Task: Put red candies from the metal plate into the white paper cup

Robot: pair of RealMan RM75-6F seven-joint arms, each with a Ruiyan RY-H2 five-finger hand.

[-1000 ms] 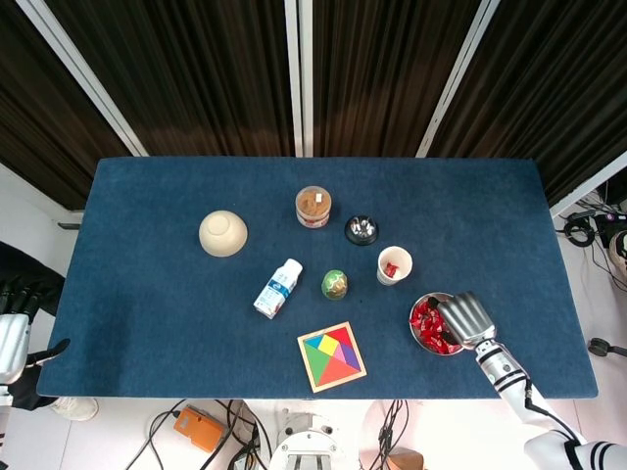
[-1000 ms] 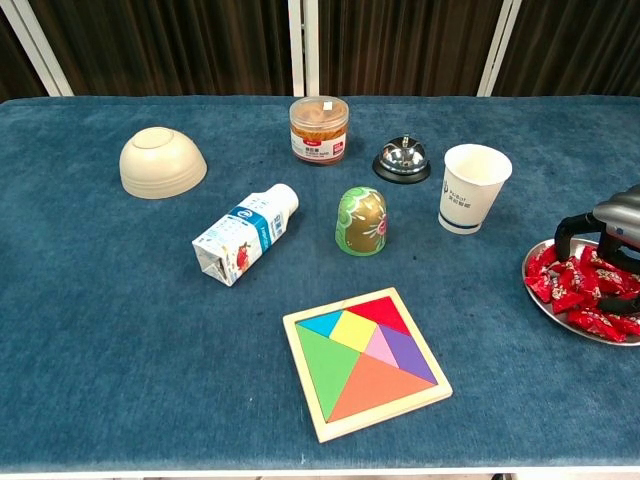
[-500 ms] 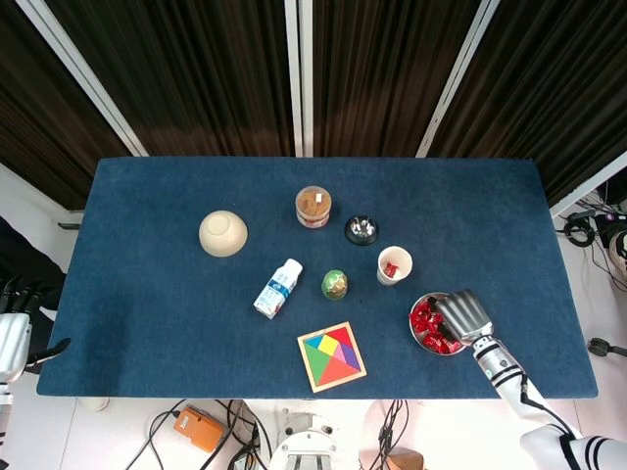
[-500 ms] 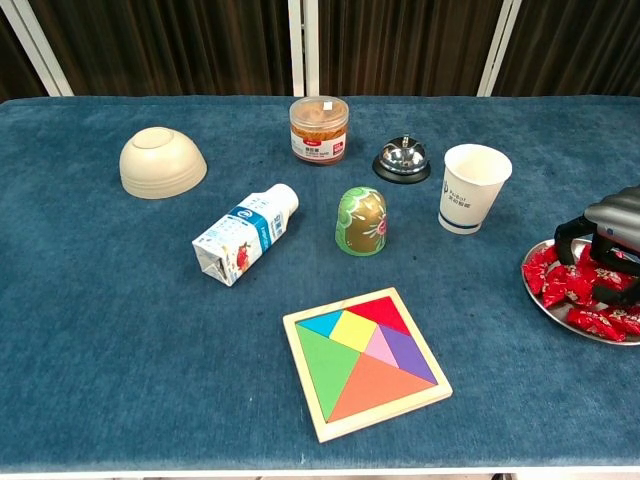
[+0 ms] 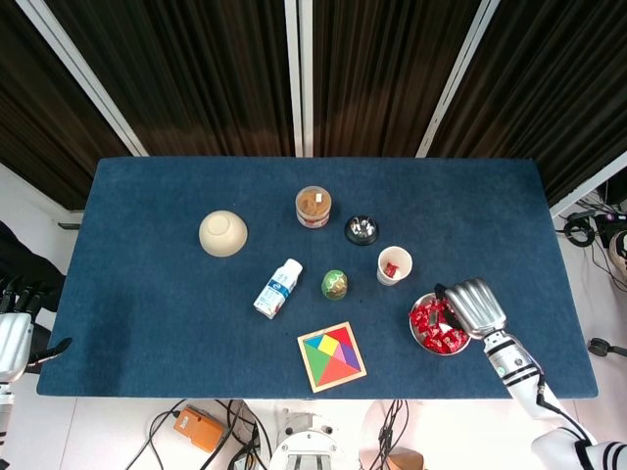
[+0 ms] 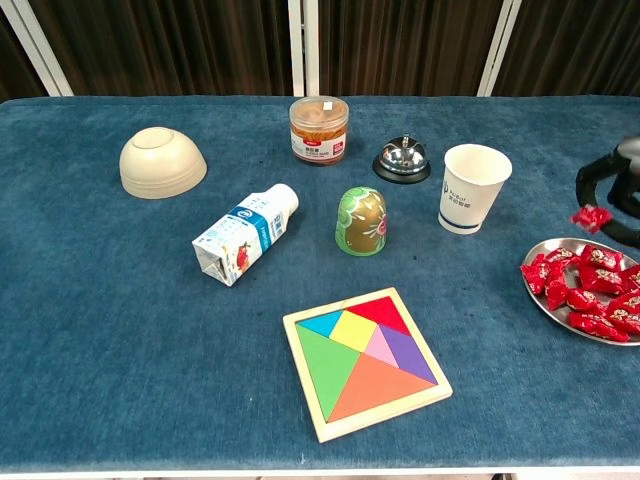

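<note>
The right hand sits at the right edge of the chest view, raised above the metal plate, its dark fingers curled round a single red candy pinched at their tips; in the head view the same hand overlaps the plate's right side; the plate lies low and right on the blue desk, near its front edge, with a heap of red candies too bunched to count; the white paper cup stands upright just up and left of the plate, apart from it, one red piece visible inside from above; a strip of bare cloth separates cup and hand; the left hand rests off the desk at the lower left of the head view, its fingers too small to tell how they lie; across the middle stand one upturned bowl, one lidded jar, one bell, one painted egg, one milk carton lying on its side, one tangram puzzle near the front edge; the desk's far right and far left stretches lie open.
</note>
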